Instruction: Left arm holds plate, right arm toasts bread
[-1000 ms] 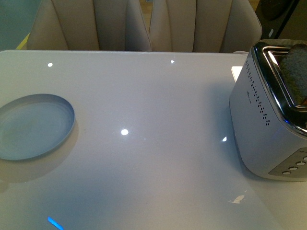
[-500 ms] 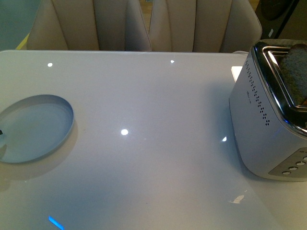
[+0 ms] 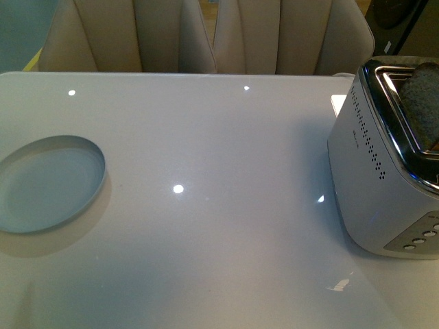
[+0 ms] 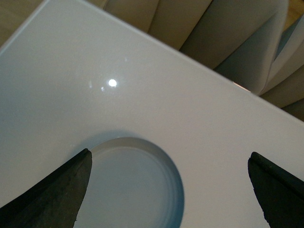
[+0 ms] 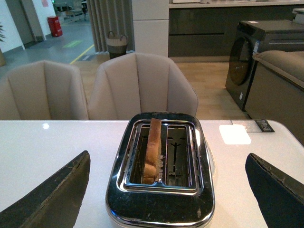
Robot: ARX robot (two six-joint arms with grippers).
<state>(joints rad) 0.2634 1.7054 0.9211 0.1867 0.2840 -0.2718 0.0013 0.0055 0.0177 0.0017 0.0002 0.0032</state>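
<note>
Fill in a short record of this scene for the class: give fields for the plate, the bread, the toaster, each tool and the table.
plate: empty, flat on the table, on the robot's left
bread: one slice, upright in one toaster slot, top sticking out
toaster: chrome top, two slots, other slot empty, on the robot's right
left tool: open, above the plate, not touching it
right tool: open, facing the toaster, holding nothing
table: glossy white, chairs behind

On the bench (image 3: 219,226), the plate (image 3: 48,184) lies at the left edge and the toaster (image 3: 384,164) stands at the right edge, well apart. The bread (image 5: 153,149) stands upright in one of the toaster's two slots. Two chairs (image 3: 212,34) sit side by side behind the bench's far edge.
</note>
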